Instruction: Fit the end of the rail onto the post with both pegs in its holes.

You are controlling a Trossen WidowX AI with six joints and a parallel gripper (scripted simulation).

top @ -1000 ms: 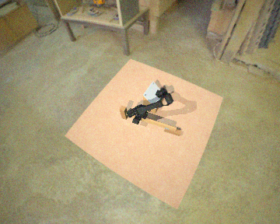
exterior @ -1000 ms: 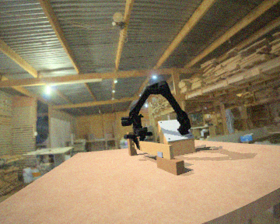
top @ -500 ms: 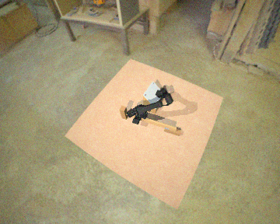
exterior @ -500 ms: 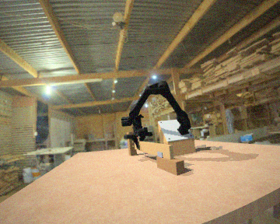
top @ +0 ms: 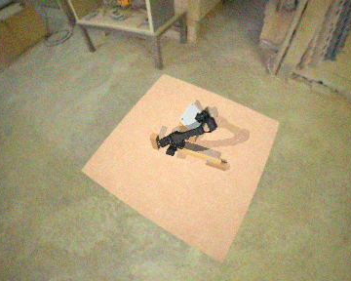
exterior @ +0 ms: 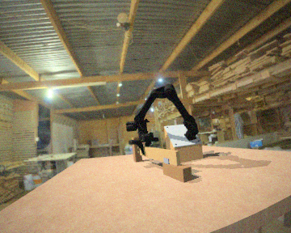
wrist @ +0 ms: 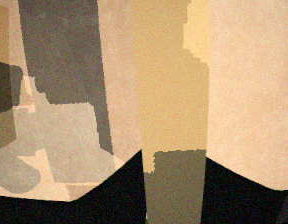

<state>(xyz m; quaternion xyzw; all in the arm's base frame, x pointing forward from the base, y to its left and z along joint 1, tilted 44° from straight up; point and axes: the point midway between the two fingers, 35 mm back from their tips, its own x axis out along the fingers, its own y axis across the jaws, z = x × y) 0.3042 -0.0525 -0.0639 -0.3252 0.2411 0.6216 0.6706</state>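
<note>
The long wooden rail runs from my gripper to the low footboard block, where its far end rests. My gripper is shut on the rail near its near end and holds that end off the table. The short wooden post stands just beyond the gripper, close to the rail's end. The pegs and the holes are too small to make out. In the wrist view the rail passes straight between the two black fingers.
The arm's base with a white plate stands behind the rail on the orange table top. A workbench and stacked timber stand on the floor beyond the table.
</note>
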